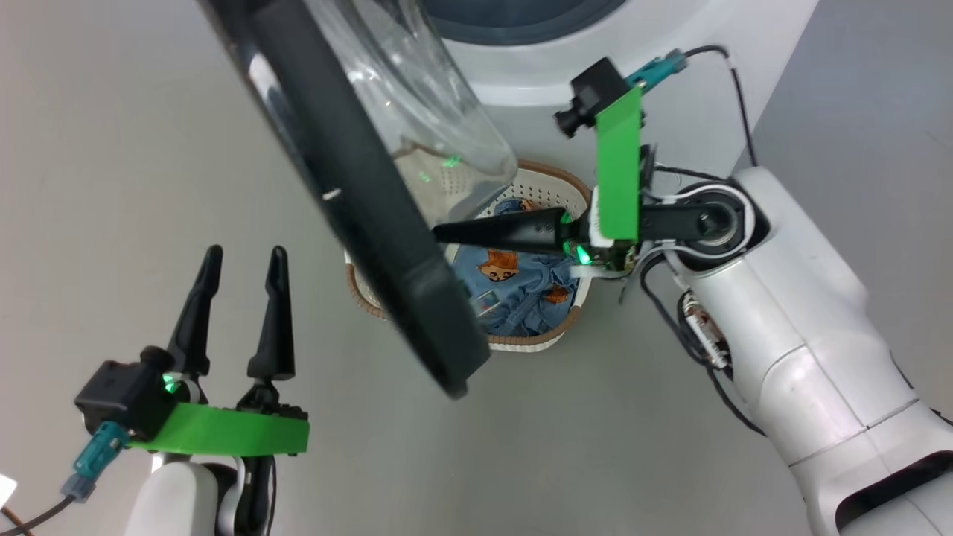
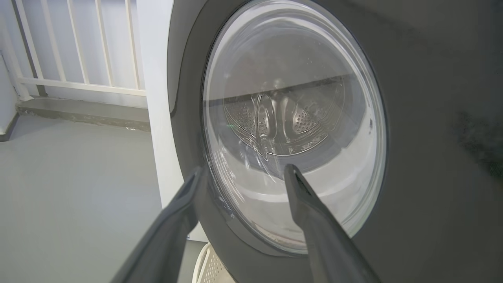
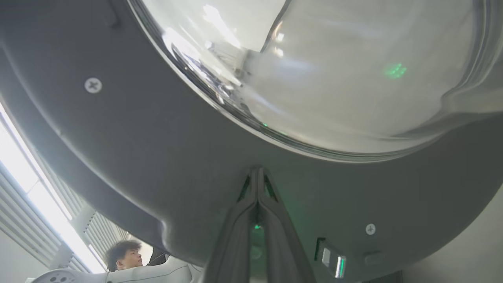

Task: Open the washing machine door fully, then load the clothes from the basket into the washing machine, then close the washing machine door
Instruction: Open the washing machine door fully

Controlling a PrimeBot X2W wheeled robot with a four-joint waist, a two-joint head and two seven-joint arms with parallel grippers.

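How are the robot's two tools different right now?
The left tool is spread open and empty; the right tool is pinched shut. The left tool points up the head view, apart from the door; the right tool points sideways, its tip at the door's inner side. Both have long dark fingers.

Clothes [image 1: 521, 286] in basket [image 1: 573, 187] below door [image 1: 357, 190]

The large round washing machine door [image 1: 357, 201], glossy black rim around bulging clear glass, slants across between the pincers. It blocks the closed right pincer [image 1: 439, 232] directly ahead of its tips, and the cream perforated plastic basket [image 1: 555, 339] lies below them. Bare grey floor [image 1: 89, 186] is free left of the spread left pincer [image 1: 246, 257], with the door's outer face ahead and to its right.
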